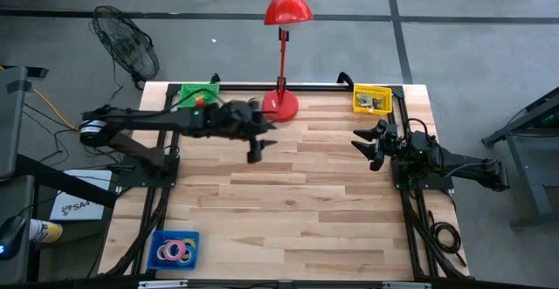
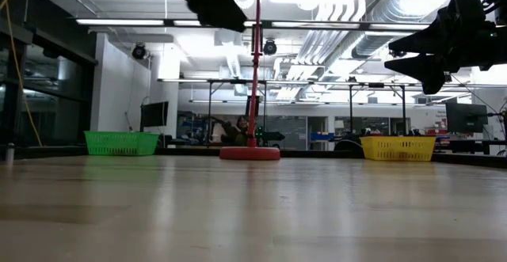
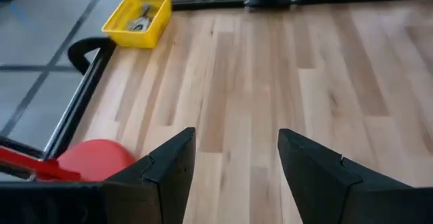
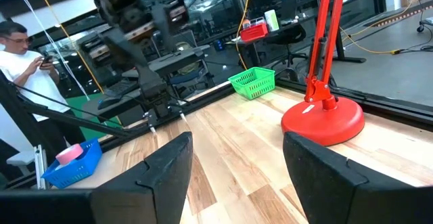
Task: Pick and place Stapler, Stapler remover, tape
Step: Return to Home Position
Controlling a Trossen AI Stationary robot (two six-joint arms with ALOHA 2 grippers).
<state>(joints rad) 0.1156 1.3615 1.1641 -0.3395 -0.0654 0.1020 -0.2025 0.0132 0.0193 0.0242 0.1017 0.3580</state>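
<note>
Both pincers (image 1: 256, 152) (image 1: 367, 145) open, the left above bare table (image 1: 306, 210) centre, the right near the table's right side.

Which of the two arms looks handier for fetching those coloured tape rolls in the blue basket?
Probably the left. Its open end effector is empty, and its arm is mounted on the same side of the table as the blue basket holding the tape rolls. The right end effector hangs across the table.

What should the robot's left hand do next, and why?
Probably draw back toward its rest place at the table's left side. The left hand is open and empty above bare table, and the tape already sits in the blue basket.
</note>
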